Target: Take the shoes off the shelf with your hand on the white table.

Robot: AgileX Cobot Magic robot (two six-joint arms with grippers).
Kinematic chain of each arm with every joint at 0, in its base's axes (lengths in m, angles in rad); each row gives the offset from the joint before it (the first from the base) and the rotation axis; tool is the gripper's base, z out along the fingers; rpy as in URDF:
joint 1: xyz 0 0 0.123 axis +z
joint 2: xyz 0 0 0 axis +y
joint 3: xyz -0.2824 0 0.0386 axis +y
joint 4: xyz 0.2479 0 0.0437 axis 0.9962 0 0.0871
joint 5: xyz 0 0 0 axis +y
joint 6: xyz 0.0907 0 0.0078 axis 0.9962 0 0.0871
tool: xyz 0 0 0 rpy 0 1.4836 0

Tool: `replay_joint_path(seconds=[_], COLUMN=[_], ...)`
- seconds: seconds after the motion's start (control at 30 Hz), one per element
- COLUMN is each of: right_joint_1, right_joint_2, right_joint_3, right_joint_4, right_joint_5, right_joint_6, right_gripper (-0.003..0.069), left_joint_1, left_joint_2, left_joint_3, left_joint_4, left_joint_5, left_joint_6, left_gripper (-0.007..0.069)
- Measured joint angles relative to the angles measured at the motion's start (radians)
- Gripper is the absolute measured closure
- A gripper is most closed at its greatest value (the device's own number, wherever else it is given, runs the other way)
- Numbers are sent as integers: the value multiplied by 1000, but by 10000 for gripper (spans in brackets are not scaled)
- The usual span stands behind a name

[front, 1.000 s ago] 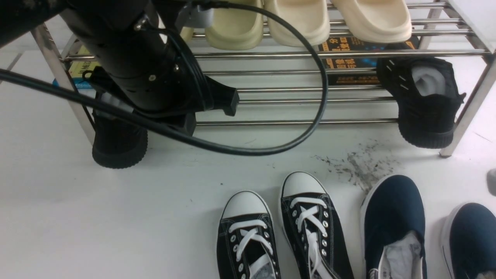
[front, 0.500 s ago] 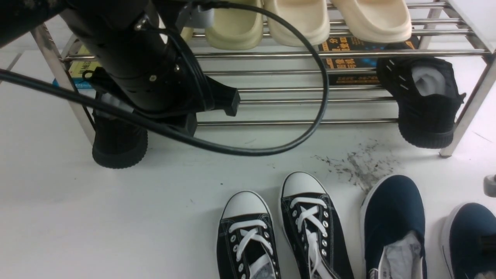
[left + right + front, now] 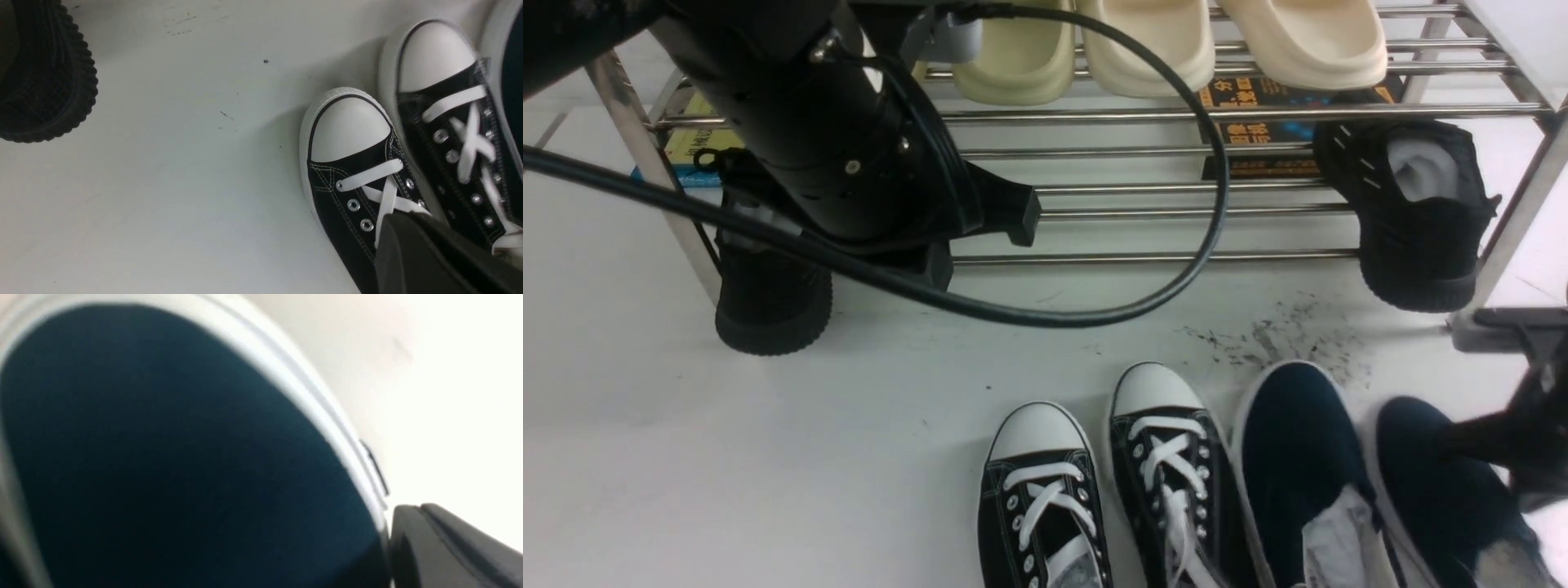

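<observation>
White table; lace-up sneakers, navy slip-ons on itWhite table (image 3: 890, 457), sneakers (image 3: 1041, 490), navy slip-ons (image 3: 1294, 457), chrome shelf (image 3: 1094, 117) on it

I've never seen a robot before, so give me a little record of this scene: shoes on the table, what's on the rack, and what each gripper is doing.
navy slip-ons: side by side on the white table, white stuffing inside
black lace-up sneakers: beside the navy pair, white toe caps
rack: cream clogs on the upper tier; black knit shoes at both ends below
left gripper: shut, holding nothing
right gripper: shut, at the outer navy slip-on
</observation>
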State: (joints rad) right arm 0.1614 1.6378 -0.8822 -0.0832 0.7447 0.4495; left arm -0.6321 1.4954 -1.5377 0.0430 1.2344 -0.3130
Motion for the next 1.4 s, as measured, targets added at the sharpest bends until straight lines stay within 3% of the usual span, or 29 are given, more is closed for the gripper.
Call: replay_joint_path(seconds=[0.27, 0.5, 0.77, 0.93, 1.13, 1.23, 1.4], right_joint_1=[21, 38, 38, 38, 38, 38, 38], right_joint_2=[0, -77, -386, -653, -963, -1175, -1300], right_joint_3=[-71, -192, -213, -213, -121, 63, 316], right_joint_4=[35, 54, 53, 53, 83, 177, 308], right_joint_5=[53, 209, 433, 471, 363, 203, -45], right_joint_6=[0, -74, -213, -273, -283, -325, -461], right_gripper=[659, 652, 648, 645, 641, 641, 639], left_joint_1=[0, 0, 0, 0, 0, 0, 0], left_joint_2=[0, 0, 0, 0, 0, 0, 0], left_joint_3=[0, 0, 0, 0, 0, 0, 0], left_joint_4=[-19, -21, -23, -21, -21, -21, -20], left_joint_5=[0, 0, 0, 0, 0, 0, 0], left_joint_6=[0, 0, -2, -2, -3, -3, -3], left_gripper=[601, 596, 594, 593, 592, 590, 590])
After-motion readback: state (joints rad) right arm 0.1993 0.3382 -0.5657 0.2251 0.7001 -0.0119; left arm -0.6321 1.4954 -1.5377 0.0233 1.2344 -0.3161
